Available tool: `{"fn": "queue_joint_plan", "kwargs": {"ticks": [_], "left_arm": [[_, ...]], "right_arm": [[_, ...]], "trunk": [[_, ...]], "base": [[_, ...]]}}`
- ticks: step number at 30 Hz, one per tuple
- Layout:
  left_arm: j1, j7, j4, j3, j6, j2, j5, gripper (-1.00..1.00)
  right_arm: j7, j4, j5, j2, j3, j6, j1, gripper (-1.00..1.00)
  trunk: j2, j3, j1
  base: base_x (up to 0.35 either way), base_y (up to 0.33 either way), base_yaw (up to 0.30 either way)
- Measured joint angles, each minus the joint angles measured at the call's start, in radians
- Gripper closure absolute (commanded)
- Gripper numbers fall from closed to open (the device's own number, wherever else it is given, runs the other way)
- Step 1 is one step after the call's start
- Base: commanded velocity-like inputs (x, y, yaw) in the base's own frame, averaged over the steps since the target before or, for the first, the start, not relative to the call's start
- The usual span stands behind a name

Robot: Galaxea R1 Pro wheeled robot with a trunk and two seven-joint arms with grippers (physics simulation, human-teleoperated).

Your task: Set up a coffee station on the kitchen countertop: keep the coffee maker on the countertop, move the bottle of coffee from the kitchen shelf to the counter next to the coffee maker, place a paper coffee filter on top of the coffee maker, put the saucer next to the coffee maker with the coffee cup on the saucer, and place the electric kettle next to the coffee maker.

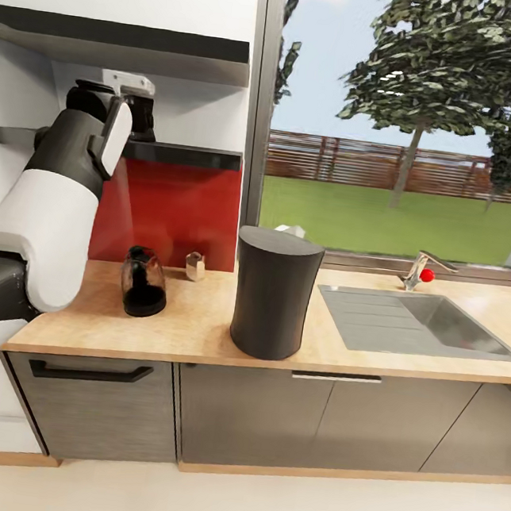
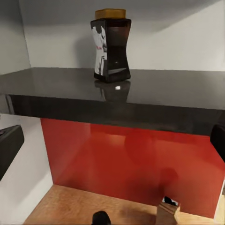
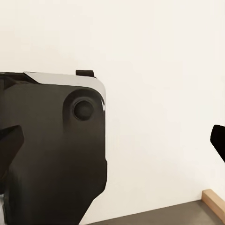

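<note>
Tan wood-look countertop (image 1: 192, 320) has the tall dark grey oval-column coffee maker (image 1: 273, 294) up front, with the squat smoky-glass electric kettle (image 1: 143, 282) off to its left. Further back, the left gripper (image 1: 137, 113) is raised to the thin dark grey kitchen shelf (image 2: 154, 96), spread wide with nothing in it. The small dark brown bottle of coffee (image 2: 111, 44) with the yellow-orange cap stands upright on that shelf. Can't tell on the right gripper.
</note>
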Motion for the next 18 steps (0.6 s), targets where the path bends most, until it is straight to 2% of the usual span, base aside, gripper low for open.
{"fn": "queue_joint_plan", "kwargs": {"ticks": [3,8,18], "left_arm": [[0.000,-0.007,-0.012,0.000,0.010,0.021,-0.001,-1.00],[-0.002,-0.087,-0.013,0.000,0.012,0.062,-0.005,-1.00],[-0.003,-0.113,-0.014,-0.006,0.014,0.072,-0.008,-1.00]], "right_arm": [[0.000,0.005,0.002,-0.001,-0.001,0.000,0.008,-1.00],[0.000,0.006,0.004,-0.022,0.000,0.000,0.017,-1.00],[0.000,0.006,0.003,-0.043,0.000,0.000,0.022,-1.00]], "trunk": [[0.000,0.000,0.000],[0.000,0.000,0.000],[0.000,0.000,0.000]], "base": [[0.116,0.000,0.000],[0.225,0.000,0.000],[0.248,0.000,0.000]]}}
